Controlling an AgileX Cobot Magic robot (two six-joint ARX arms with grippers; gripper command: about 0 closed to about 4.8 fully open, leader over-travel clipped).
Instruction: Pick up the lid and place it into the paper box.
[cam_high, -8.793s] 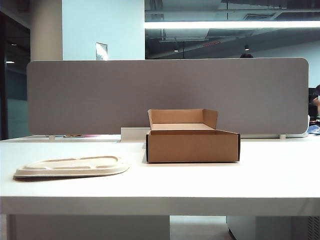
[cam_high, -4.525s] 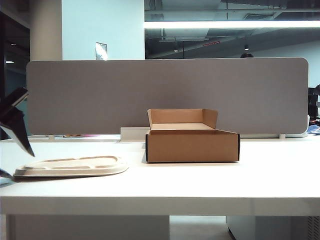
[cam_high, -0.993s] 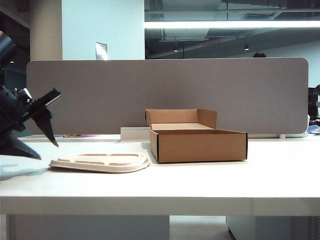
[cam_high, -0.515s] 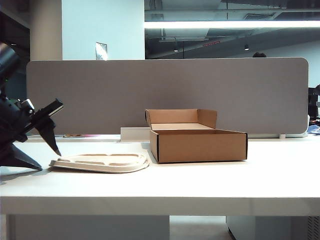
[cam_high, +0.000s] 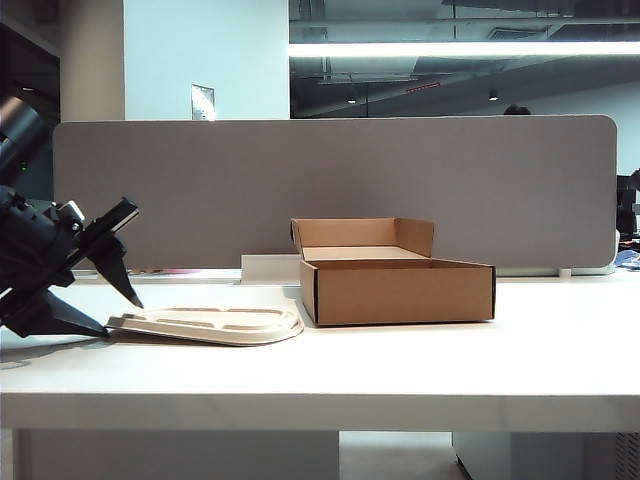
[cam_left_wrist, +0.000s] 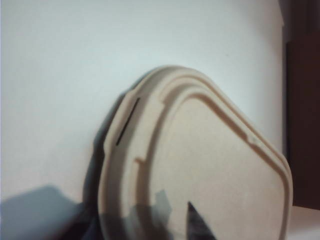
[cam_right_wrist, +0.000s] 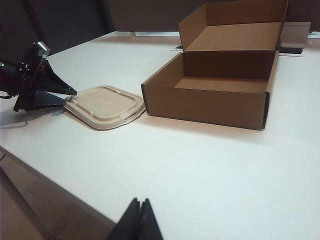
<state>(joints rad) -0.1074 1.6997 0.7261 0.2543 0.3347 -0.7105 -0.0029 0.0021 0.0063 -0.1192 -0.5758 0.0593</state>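
Straddling the lid (cam_high: 205, 324), left gripper (cam_high: 112, 312) jaws gape; right gripper (cam_right_wrist: 136, 220) jaws pressed together.

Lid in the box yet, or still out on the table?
Out. The lid lies flat on the table beside the paper box; the open left hand straddles its left edge.

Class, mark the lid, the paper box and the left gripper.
lid (cam_high: 215, 324), exterior view, raised top.
paper box (cam_high: 405, 292), exterior view, front wall.
left gripper (cam_high: 118, 298), exterior view, between open fingertips at the lid's edge.

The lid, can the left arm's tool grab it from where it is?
Probably yes. The left tool is open at the lid's edge, one finger above, one at table level, nothing between.
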